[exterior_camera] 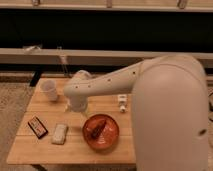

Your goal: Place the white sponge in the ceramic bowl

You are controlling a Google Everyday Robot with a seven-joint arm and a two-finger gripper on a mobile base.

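The white sponge (59, 133) lies flat on the wooden table (75, 150), front left, just left of the ceramic bowl (101, 134). The bowl is orange-red and glossy and holds a dark brownish object (98, 127). My gripper (72, 107) hangs at the end of the white arm (115, 80), over the table between the white cup and the bowl. It is above and slightly right of the sponge, apart from it.
A white cup (49, 90) stands at the table's back left. A dark flat rectangle with a reddish border (37, 126) lies left of the sponge. A small white object (121, 102) sits mid-table. My arm's bulk fills the right side. A bench runs behind.
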